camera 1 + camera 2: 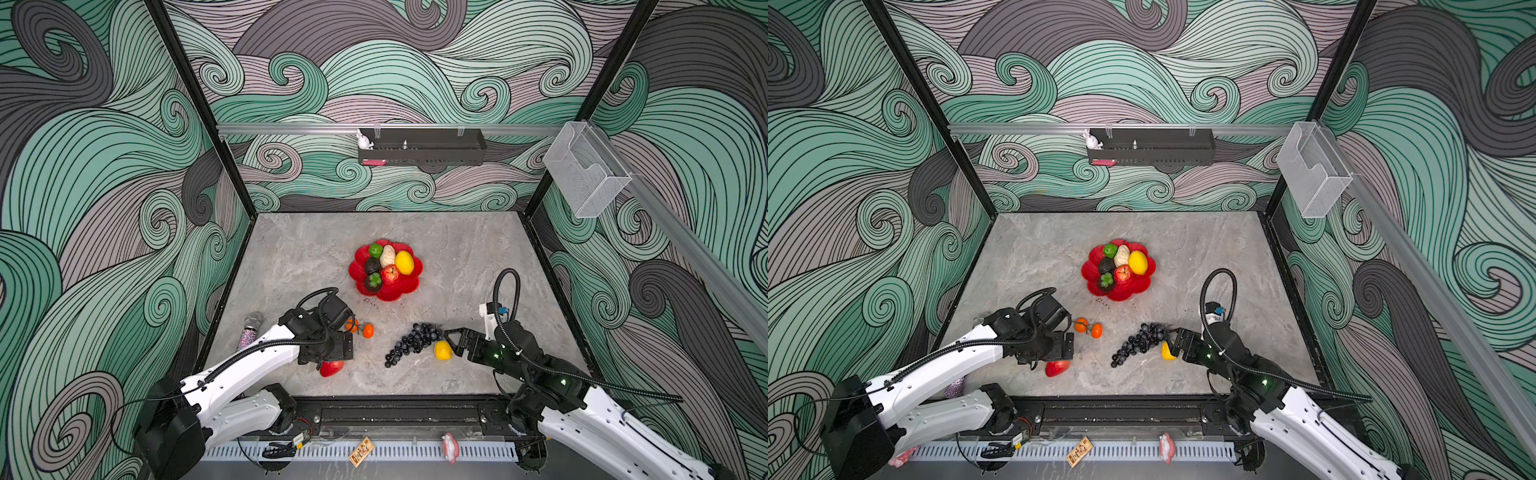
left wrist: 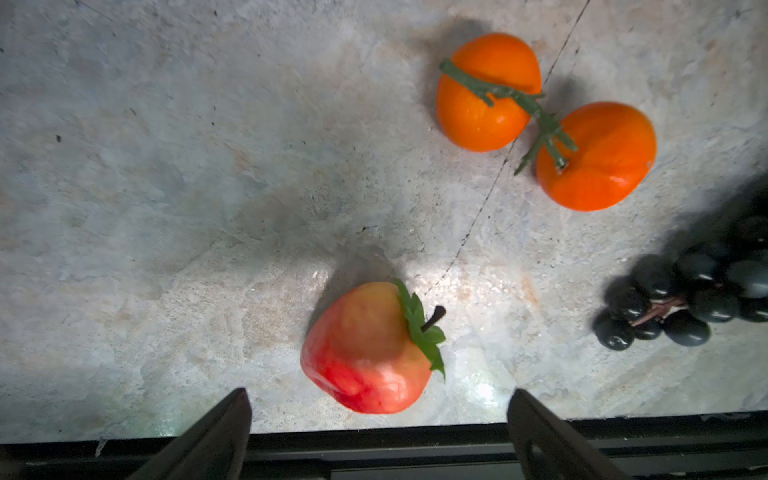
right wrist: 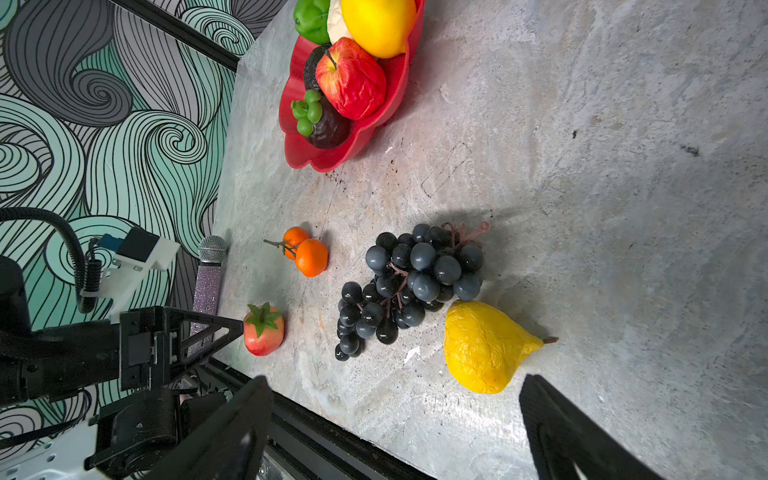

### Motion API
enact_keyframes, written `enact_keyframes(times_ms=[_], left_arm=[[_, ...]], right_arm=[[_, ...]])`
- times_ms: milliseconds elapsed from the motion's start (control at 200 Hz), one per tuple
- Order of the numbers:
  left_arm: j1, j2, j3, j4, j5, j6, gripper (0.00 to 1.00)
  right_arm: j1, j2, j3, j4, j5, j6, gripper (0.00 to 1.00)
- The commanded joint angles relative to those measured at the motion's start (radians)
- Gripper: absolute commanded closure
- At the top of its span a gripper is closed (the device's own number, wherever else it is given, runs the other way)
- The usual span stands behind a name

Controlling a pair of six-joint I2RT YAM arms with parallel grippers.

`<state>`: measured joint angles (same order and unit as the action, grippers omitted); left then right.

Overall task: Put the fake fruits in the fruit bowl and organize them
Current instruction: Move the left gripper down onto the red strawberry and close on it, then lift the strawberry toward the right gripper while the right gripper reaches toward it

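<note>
**Colleague:** How far along are you?

**Operator:** A bit past halfway, I'd judge. The shallow glossy red flower-shaped fruit bowl (image 1: 405, 286) sits mid-table on the grey marbled tabletop (image 1: 457, 257) with six pieces in it. Four lots are left out, nearer my arms. From the left they are a small red-and-peach plastic fruit with a green leaf cap (image 2: 365, 349), two tiny plastic oranges on one green stem (image 1: 360, 328), a bunch of black plastic grapes (image 1: 411, 343) and a wrinkled yellow pear-shaped plastic fruit (image 3: 484, 347).

**Colleague:** And the grippers?

**Operator:** My left gripper (image 2: 380, 395) hangs over the red-and-peach fruit with its jaws spread wide and nothing in them. The fruit lies just ahead of the tips. My right gripper (image 3: 395, 379) is likewise spread and empty. It points at the yellow pear shape, which lies just beside the grapes.

**Colleague:** How does the bowl look?

**Operator:** It has a scalloped rim. On its left side sit a green lime (image 1: 375, 250), a dark avocado (image 1: 372, 266) and a mangosteen with a green cap (image 1: 373, 282). A cream pear (image 1: 387, 255) and a red apple (image 1: 390, 274) are in the middle, and a yellow lemon (image 1: 404, 262) is on the right. The near right lobes are bare, so I reckon there's room, though the grapes will be a squeeze.
</note>
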<state>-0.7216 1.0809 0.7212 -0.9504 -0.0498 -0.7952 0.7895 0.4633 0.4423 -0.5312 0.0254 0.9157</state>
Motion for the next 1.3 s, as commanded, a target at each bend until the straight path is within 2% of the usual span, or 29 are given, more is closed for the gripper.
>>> enact_keyframes(times_ms=[0, 210, 415, 570, 751, 926, 1171, 1296], left_arm=[[-0.015, 0.024, -0.023, 0.024, 0.017, -0.022, 0.01], [-0.029, 0.099, -0.046, 0.097, 0.054, -0.009, 0.01], [-0.104, 0.152, -0.032, 0.13, 0.071, -0.026, 0.07], [-0.136, 0.16, -0.023, 0.099, 0.038, -0.057, 0.16], [-0.136, 0.168, -0.036, 0.086, -0.027, -0.068, 0.17], [-0.135, 0.22, -0.027, 0.102, -0.065, -0.061, 0.29], [-0.14, 0.242, -0.019, 0.138, -0.048, -0.039, 0.48], [-0.152, 0.194, -0.019, 0.165, -0.053, -0.01, 0.49]], right_arm=[[-0.006, -0.009, -0.011, 0.003, 0.0, -0.01, 0.06], [-0.006, -0.007, -0.011, 0.005, -0.006, -0.007, 0.06], [-0.006, -0.011, -0.008, -0.002, -0.004, -0.01, 0.06], [-0.005, -0.006, -0.012, -0.001, -0.005, -0.006, 0.06], [-0.007, 0.002, -0.009, 0.004, -0.008, -0.01, 0.06], [-0.006, -0.004, -0.009, 0.003, -0.009, -0.008, 0.06], [-0.006, -0.024, -0.011, -0.013, -0.007, -0.006, 0.06], [-0.006, -0.029, -0.007, -0.017, -0.004, -0.004, 0.06]])
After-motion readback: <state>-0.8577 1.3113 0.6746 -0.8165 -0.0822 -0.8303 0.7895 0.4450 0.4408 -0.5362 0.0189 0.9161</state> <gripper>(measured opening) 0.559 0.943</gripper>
